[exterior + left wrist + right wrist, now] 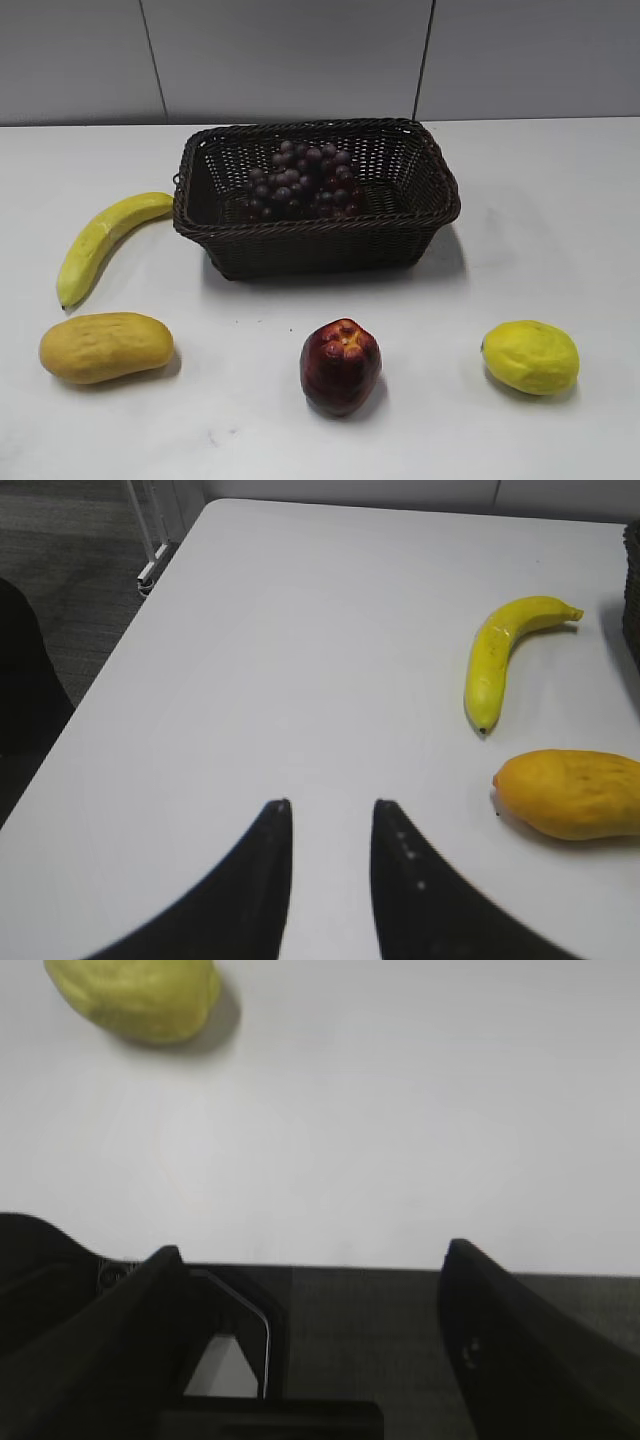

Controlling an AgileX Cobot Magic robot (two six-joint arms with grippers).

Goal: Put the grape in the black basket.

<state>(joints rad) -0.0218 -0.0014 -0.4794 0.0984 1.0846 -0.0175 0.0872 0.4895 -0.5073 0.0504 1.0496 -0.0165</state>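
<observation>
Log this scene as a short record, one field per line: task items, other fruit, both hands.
grape: bunch lying inside the basket, toward its back wall
black basket: upright at the table's rear centre
banana: on the table left of the basket
mango: front left
apple: front centre
lemon: front right
left hand: open, empty, above bare table near banana and mango
right hand: wide open, empty, at the table's edge
task status: grape is in the basket

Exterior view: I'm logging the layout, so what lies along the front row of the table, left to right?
Mango → dark red apple → lemon.
</observation>
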